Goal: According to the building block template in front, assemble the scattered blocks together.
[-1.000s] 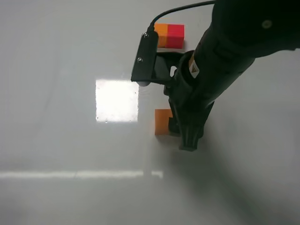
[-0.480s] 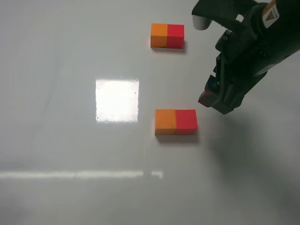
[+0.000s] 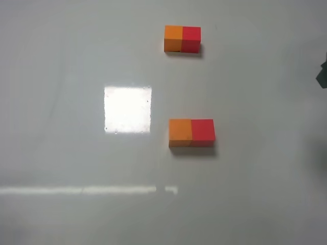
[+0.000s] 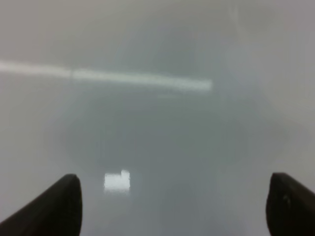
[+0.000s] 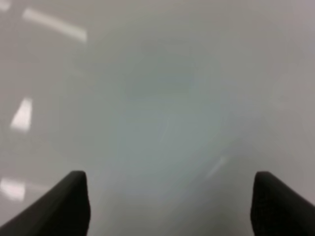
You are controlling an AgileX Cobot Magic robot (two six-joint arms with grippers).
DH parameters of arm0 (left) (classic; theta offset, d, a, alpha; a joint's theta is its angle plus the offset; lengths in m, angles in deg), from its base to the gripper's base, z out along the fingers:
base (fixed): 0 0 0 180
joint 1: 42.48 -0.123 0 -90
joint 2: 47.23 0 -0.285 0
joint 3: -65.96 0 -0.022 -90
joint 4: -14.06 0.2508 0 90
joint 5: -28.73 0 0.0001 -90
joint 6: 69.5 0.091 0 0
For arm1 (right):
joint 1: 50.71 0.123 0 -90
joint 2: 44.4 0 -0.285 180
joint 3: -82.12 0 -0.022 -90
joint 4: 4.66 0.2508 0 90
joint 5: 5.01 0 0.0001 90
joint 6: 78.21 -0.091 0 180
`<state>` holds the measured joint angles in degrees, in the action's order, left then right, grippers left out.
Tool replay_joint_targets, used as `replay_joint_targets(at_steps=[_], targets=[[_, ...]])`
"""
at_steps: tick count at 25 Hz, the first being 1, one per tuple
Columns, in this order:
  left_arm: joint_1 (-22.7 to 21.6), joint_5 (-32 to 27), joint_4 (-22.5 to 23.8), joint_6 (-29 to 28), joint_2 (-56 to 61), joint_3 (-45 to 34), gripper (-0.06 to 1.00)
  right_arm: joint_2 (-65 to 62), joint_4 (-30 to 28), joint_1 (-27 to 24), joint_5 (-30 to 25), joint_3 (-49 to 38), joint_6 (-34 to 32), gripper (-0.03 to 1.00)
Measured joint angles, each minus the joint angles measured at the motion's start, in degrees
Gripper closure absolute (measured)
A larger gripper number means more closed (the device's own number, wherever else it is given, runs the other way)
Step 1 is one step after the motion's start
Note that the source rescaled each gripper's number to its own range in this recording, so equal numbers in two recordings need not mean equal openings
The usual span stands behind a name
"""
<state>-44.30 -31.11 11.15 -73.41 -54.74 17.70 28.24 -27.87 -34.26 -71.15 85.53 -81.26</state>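
The template [image 3: 182, 39], a small orange-and-red bar, lies at the back of the table. The orange cube [image 3: 180, 132] and the red cube [image 3: 203, 132] lie side by side in the middle, touching, orange on the left. Only a dark sliver of the right arm [image 3: 322, 75] shows at the right edge of the exterior view. My left gripper [image 4: 172, 206] is open over bare table, with its two dark fingertips [image 4: 54, 204] wide apart. My right gripper [image 5: 170, 204] is open and empty too, its fingertips [image 5: 64, 201] wide apart. No block shows in either wrist view.
The table [image 3: 76, 153] is a glossy pale grey surface with a bright square light reflection [image 3: 127, 109] left of the cubes and a thin bright streak [image 3: 87, 190] nearer the front.
The right arm has let go of the red cube beside the orange one and drawn back to the right, almost out of the exterior view. The cubes have stayed put.
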Motion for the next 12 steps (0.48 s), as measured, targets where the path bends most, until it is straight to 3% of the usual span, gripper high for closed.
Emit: replay_joint_targets(at_steps=[3, 6, 12], targets=[[0.0, 0.0, 0.0, 0.0, 0.0, 0.0, 0.94, -4.6, 3.0, -8.6, -0.7, -4.3, -0.9, 0.42], [0.0, 0.0, 0.0, 0.0, 0.0, 0.0, 0.94, -10.0, 9.8, -15.0, -0.8, -10.0, 0.4, 0.42], [0.0, 0.0, 0.0, 0.0, 0.0, 0.0, 0.94, -27.5, 19.8, -17.6, 0.8, -27.6, 1.2, 0.42]])
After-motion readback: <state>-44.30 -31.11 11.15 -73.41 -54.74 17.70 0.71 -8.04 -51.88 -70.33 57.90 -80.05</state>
